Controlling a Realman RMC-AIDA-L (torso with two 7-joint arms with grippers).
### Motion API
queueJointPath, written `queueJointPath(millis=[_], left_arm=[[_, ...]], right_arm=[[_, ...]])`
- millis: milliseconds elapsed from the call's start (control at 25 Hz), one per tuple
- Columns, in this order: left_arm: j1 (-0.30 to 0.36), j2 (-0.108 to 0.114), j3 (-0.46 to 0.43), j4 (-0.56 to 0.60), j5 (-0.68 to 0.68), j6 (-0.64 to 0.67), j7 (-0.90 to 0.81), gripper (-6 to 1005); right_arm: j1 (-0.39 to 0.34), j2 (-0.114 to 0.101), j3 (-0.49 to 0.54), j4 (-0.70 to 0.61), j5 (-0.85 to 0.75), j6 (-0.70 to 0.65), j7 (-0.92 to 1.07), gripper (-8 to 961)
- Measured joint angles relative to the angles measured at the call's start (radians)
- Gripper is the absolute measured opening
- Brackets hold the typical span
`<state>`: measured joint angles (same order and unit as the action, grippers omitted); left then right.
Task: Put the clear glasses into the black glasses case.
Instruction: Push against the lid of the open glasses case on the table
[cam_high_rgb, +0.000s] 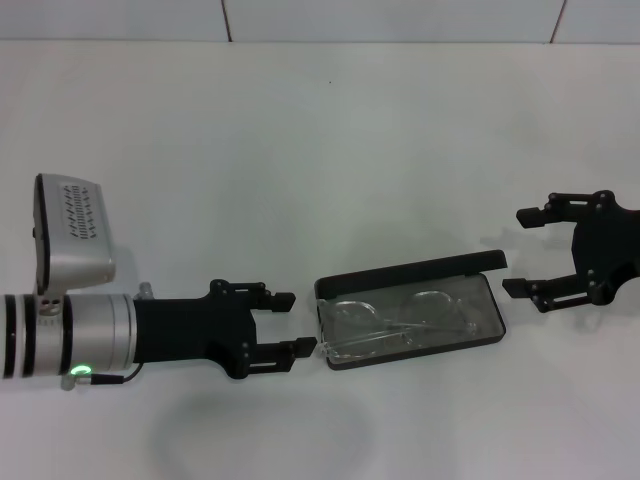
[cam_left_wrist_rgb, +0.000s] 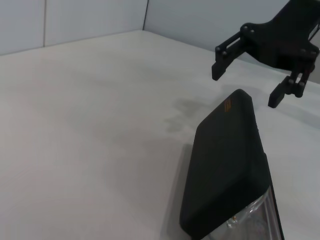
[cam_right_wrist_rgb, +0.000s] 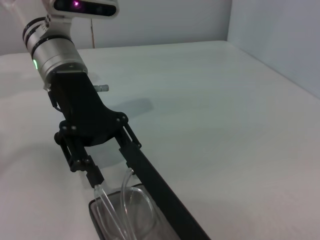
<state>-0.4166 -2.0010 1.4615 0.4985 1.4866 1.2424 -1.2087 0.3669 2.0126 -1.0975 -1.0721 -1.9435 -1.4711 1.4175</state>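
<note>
1. Already inside the open black glasses case (cam_high_rgb: 415, 315), the clear glasses (cam_high_rgb: 400, 312) lie lengthwise along it.
2. Left gripper (cam_high_rgb: 284, 322), jaws wide and empty, sits just beside the case's left end.
3. Right gripper (cam_high_rgb: 524, 252), also wide and empty, hovers near its right end.
4. Only bare white table (cam_high_rgb: 300, 150) surrounds the case; nothing blocks the raised lid.

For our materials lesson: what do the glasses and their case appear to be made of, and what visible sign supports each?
The clear glasses: apparently transparent plastic with a glossy finish; the case lining shows straight through lenses and arms. The black glasses case: a hard shell with a matte black outside, possibly plastic or a leather-like covering; its surface looks dull in the left wrist view, with little glare. Its exact material cannot be settled.
</note>
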Motion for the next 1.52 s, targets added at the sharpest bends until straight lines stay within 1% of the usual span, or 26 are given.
queueJointPath(millis=[160, 360, 760, 1040, 1160, 1360, 1440, 1520], left_arm=[[0.002, -0.010, -0.020, 0.000, 0.001, -0.003, 0.005, 658], [0.002, -0.020, -0.023, 0.000, 0.000, -0.003, 0.001, 658], [0.001, -0.030, -0.025, 0.000, -0.005, -0.003, 0.001, 658], [0.008, -0.047, -0.074, 0.000, -0.001, -0.004, 0.009, 658], [0.010, -0.045, -0.076, 0.000, -0.005, -0.004, 0.009, 658], [0.012, -0.034, -0.076, 0.000, 0.010, 0.003, 0.009, 658], [0.014, -0.023, -0.076, 0.001, 0.019, 0.016, 0.007, 658], [0.018, -0.005, -0.076, 0.002, 0.020, 0.045, -0.003, 658]], right_arm=[[-0.004, 0.000, 0.003, 0.000, 0.000, 0.000, 0.001, 866], [-0.011, 0.000, 0.006, 0.002, 0.000, -0.002, 0.006, 866], [-0.016, 0.000, 0.006, 0.002, 0.000, -0.017, 0.006, 866], [-0.018, 0.000, 0.004, 0.005, 0.000, -0.033, 0.008, 866], [-0.024, 0.000, 0.008, 0.006, 0.001, -0.038, 0.008, 866], [-0.031, 0.000, 0.009, 0.008, 0.008, -0.039, 0.006, 866], [-0.031, 0.001, 0.009, 0.008, 0.009, -0.039, 0.006, 866], [-0.032, 0.001, 0.009, 0.008, 0.009, -0.039, 0.006, 866]])
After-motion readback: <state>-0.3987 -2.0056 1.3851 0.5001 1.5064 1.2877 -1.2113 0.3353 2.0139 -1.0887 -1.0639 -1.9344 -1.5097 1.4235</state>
